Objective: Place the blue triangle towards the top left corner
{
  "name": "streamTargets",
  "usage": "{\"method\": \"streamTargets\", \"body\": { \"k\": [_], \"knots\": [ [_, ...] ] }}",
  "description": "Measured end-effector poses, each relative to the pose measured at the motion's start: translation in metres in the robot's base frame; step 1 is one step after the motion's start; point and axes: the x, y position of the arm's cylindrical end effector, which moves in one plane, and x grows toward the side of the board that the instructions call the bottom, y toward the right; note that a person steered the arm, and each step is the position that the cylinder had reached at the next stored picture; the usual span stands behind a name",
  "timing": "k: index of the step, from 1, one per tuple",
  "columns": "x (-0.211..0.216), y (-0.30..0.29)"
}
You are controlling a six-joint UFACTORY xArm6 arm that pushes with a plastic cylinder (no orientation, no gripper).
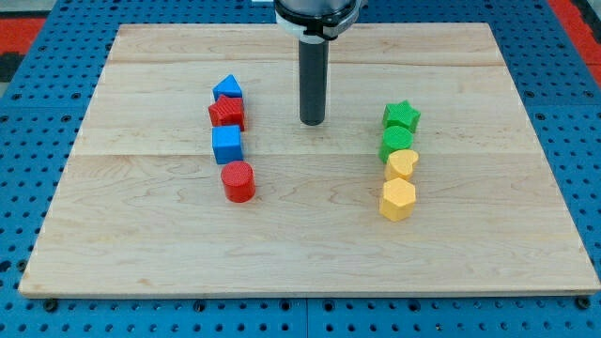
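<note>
The blue triangle [228,88] sits at the top of a column of blocks left of the board's middle. Directly below it, touching, is a red star-like block [227,113], then a blue cube [227,145], then a red cylinder [238,181]. My tip [312,121] is on the board to the right of this column, about level with the red star block and apart from every block.
On the view's right stands a second column: a green star [402,116], a green block [397,143], a yellow heart [402,164] and a yellow hexagon [398,199]. The wooden board [131,56] lies on a blue pegboard.
</note>
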Motion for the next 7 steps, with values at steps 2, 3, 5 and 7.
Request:
{"method": "streamTargets", "body": {
  "k": [2, 3, 5, 7],
  "knots": [
    [-0.015, -0.028],
    [-0.020, -0.077],
    [-0.058, -0.163],
    [-0.124, -0.115]
  ]
}}
